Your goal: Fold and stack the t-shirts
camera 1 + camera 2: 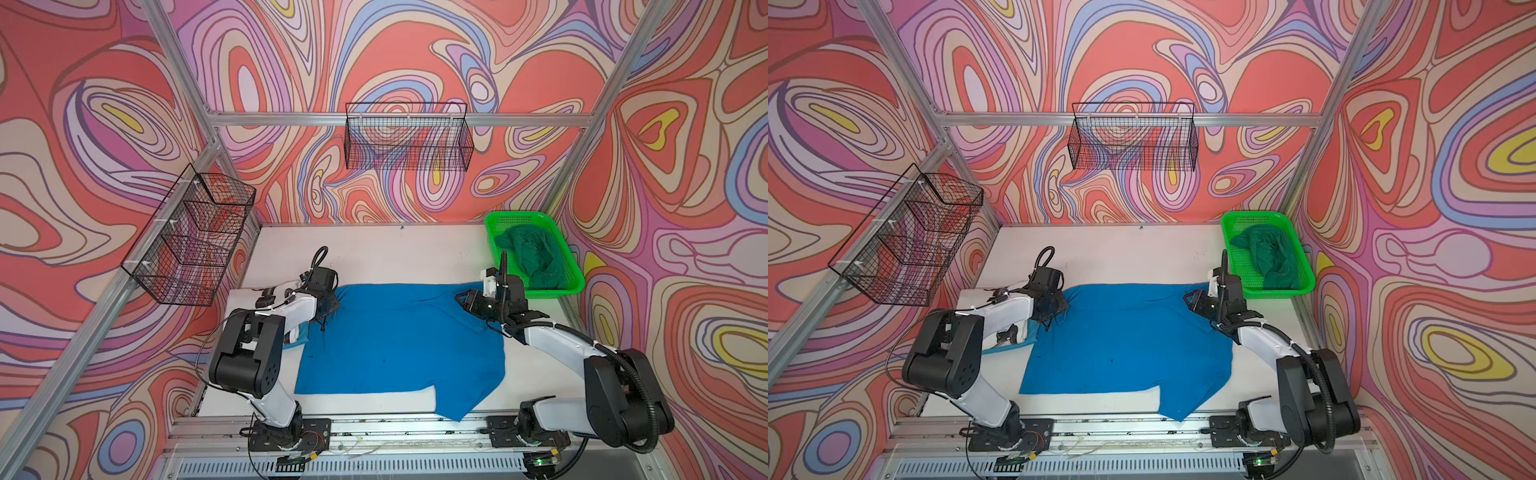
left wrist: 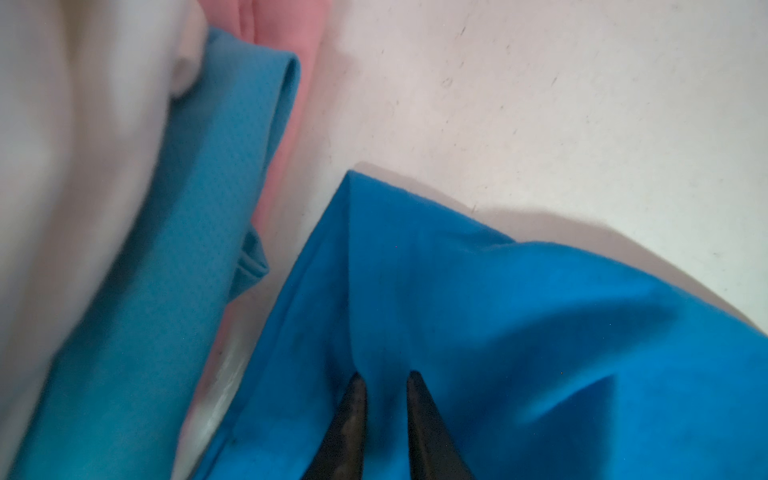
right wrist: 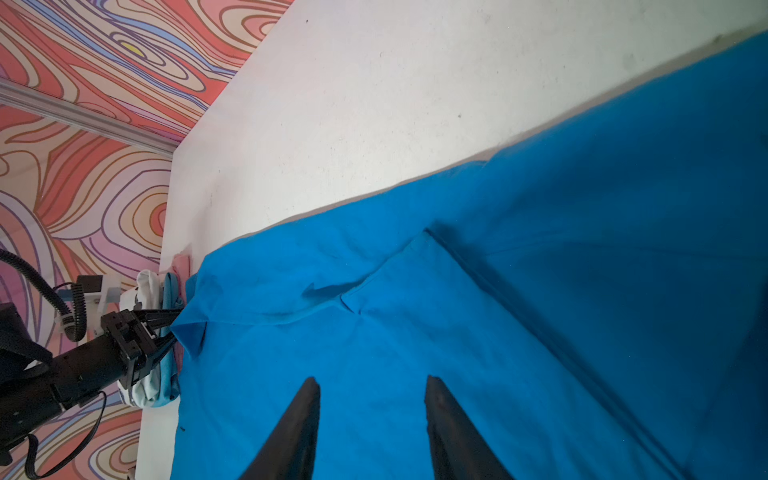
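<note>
In both top views: one blue shirt [image 1: 399, 349] spread across the table [image 1: 374, 249], one green shirt [image 1: 532, 257] in the far-right-corner basket [image 1: 494, 232]. The left hand [image 1: 326, 322] and right hand [image 1: 461, 301] are at the blue shirt's far corners, on bent arms.
Left wrist: left hand [image 2: 386, 378] pinches a blue fold beside a three-shirt stack [image 2: 187, 208].
Right wrist: right hand [image 3: 372, 380] spread open above blue cloth.

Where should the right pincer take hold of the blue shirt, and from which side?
Take the shirt at its far right corner, with the right pincer coming from above. The cloth lies flat, so only an edge can be pinched, and this mirrors the left pincer gripping the far left corner.
</note>
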You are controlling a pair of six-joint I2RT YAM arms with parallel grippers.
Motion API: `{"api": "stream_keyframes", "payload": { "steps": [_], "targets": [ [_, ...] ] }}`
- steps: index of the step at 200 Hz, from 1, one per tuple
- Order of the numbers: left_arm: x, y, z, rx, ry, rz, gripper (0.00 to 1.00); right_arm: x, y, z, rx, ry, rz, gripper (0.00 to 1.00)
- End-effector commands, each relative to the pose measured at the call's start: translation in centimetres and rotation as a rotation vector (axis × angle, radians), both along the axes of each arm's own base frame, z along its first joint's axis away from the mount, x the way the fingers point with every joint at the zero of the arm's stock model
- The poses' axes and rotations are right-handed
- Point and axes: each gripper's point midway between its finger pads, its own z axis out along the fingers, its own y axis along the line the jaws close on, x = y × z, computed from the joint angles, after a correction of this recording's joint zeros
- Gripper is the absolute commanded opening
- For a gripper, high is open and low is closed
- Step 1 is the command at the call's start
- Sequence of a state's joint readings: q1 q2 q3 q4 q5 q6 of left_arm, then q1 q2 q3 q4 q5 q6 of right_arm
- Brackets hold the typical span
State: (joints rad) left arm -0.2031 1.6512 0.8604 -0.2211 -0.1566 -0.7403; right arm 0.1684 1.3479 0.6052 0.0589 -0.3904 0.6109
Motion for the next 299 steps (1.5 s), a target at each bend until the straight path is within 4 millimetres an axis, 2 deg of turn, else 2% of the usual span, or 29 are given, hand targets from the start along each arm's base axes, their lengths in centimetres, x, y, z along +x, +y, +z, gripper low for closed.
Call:
{"api": "stream_keyframes", "payload": {
  "steps": [1,31,54,79,159,173,184,245,266,299],
  "targets": [
    [0.1,0.0,-0.4,0.001,0.018,-0.003,0.13,0.1,0.0,0.4,0.002,-0.017,0.006,0.44],
    [0.4,0.2,0.2,0.006,0.000,-0.003,0.00,0.0,-0.1,0.4,0.001,-0.016,0.005,0.44],
    [1.3,0.7,1.8,0.002,-0.033,0.007,0.00,0.0,-0.1,0.1,-0.001,-0.011,0.004,0.44],
    [3.2,1.2,4.4,0.013,-0.096,-0.007,0.00,0.1,-0.2,-0.3,-0.009,0.000,-0.005,0.44],
    [6.7,2.2,7.6,0.034,-0.158,-0.067,0.00,-0.1,-0.4,-0.9,-0.019,0.017,-0.013,0.44],
    [7.2,2.4,8.3,0.038,-0.177,-0.081,0.00,-0.1,-0.5,-1.0,-0.020,0.019,-0.014,0.44],
    [8.3,2.5,9.6,0.048,-0.223,-0.093,0.00,-0.1,-0.4,-1.0,-0.019,0.020,-0.012,0.44],
    [11.2,1.4,12.8,0.045,-0.292,-0.183,0.00,-0.3,-0.5,-1.5,-0.024,0.028,-0.015,0.44],
    [10.9,0.9,12.6,0.026,-0.287,-0.214,0.00,-0.2,-0.5,-1.6,-0.023,0.029,-0.016,0.44],
    [8.9,0.8,9.6,-0.012,-0.233,-0.189,0.02,-0.3,-0.4,-2.0,-0.015,0.044,-0.013,0.44]
  ]
}}
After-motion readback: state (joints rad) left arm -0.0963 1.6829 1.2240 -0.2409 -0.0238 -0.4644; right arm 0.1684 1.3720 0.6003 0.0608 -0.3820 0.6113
